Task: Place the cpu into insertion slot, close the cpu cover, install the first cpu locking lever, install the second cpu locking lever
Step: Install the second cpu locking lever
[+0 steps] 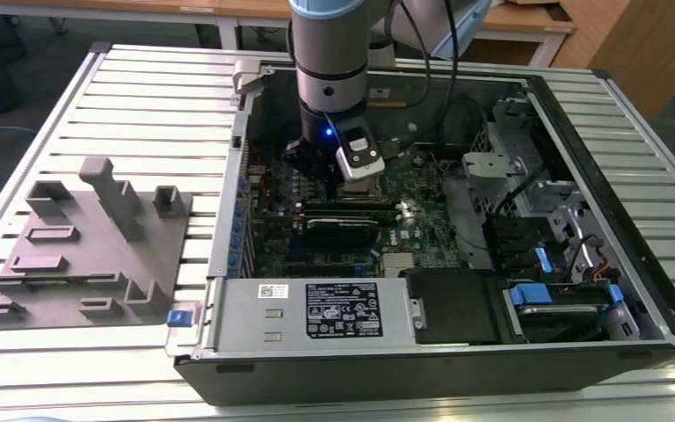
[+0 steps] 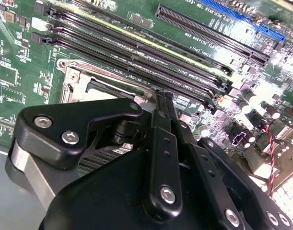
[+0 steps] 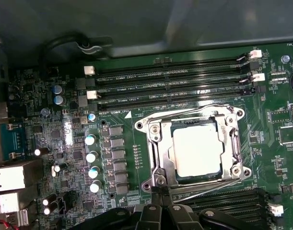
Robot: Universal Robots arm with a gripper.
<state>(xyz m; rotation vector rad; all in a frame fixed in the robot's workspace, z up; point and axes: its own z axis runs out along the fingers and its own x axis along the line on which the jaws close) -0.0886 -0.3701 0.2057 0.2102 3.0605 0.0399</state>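
A: Gripper point(image 3: 161, 207) sat at bottom centre of the first wrist view, fingers pressed together, nothing visible between them. Tips just beside the lower edge of the socket frame.

B: Same in the second wrist view: gripper point(image 2: 161, 98) drawn narrow, tips near the metal frame at centre frame. Where was the cpu?

A: The cpu point(image 3: 197, 152) lay flat in the insertion slot point(image 3: 160, 153), centre-right of the first wrist view. The cpu cover point(image 3: 231, 143) was down around it, pale top showing through the cut-out. Thin wire levers point(image 3: 204, 189) ran along the frame edges; whether latched, couldn't tell.

B: Handling?

A: Judged the chip light, rigid, slick on top, fragile underneath, best taken by its edges only. Cover: thin sheet metal, stiff, hinged. Levers: springy wire, best taken at the free bent end.

B: Exterior view?

A: Arm point(image 1: 331, 79) came down from upper centre into the open computer case point(image 1: 431, 352); grey fixture tray point(image 1: 85, 255) stood at the frame's left.
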